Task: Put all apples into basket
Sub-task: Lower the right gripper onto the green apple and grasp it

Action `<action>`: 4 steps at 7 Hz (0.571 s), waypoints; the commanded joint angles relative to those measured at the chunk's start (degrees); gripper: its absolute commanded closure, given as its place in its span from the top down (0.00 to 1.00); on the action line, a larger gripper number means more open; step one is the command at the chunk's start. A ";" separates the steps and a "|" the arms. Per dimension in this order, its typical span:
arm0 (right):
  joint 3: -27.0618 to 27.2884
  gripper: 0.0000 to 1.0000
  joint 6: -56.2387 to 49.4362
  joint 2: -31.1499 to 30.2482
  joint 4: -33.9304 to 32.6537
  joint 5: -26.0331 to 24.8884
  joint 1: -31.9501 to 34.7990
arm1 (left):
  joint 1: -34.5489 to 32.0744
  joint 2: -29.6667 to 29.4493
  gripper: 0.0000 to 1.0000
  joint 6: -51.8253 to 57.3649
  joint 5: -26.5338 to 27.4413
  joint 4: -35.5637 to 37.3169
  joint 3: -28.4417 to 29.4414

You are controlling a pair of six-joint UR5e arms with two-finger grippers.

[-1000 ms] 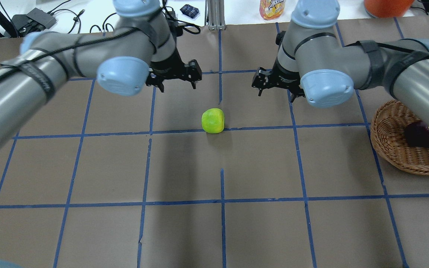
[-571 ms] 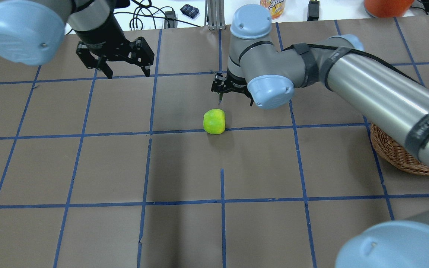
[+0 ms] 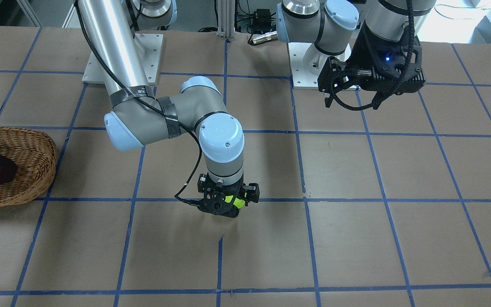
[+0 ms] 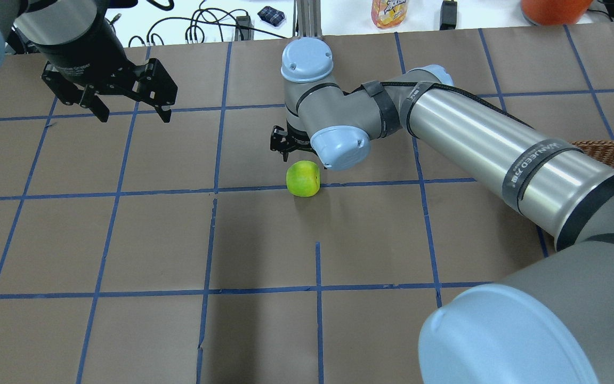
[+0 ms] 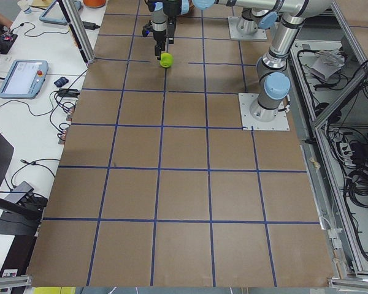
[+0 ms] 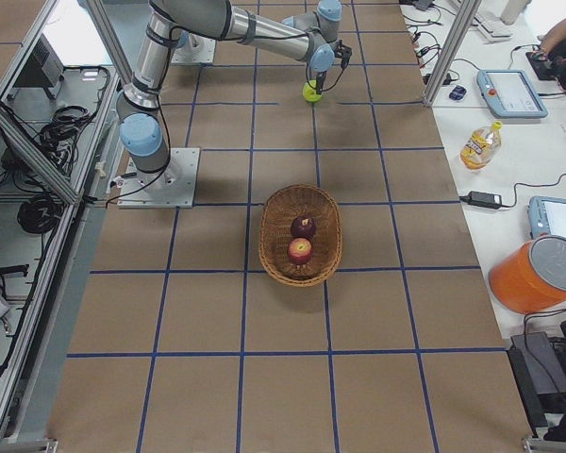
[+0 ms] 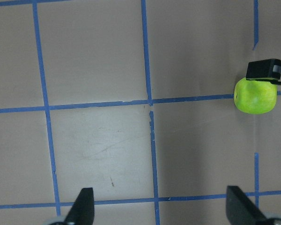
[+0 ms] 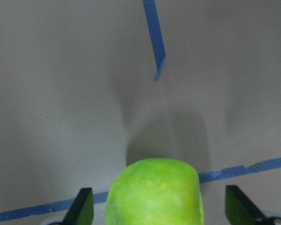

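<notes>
Now the right hand (image 3: pixel 227 201) is low over the desk (image 4: pixel 264 240), at the lime-green apple (image 4: pixel 303 179). The apple lies near the middle of the desk, on a blue tape line. In the right wrist view the two fingers (image 8: pixel 83 206) of this hand stand apart, one on each side of the apple. A small gap shows between each finger and the fruit, so the hand is not clamped on it. The apple rests on the brown paper.

The left hand (image 4: pixel 134 113) hangs above the desk, well apart from the apple, on the robot's left side and farther toward the far edge in the overhead view. Its fingers (image 7: pixel 83 206) are also spread wide, with only paper and tape lines between them.

The basket (image 6: pixel 266 241) stands on the desk at the robot's right, well apart from the green apple. Inside it lie the dark maroon apple (image 6: pixel 303 226) and the red apple (image 6: pixel 300 250), just beside each other.
</notes>
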 commanded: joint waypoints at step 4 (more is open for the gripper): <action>0.29 0.67 -4.54 2.04 0.07 -0.87 0.69 | 5.22 -2.23 1.00 -0.43 -1.57 -1.38 4.85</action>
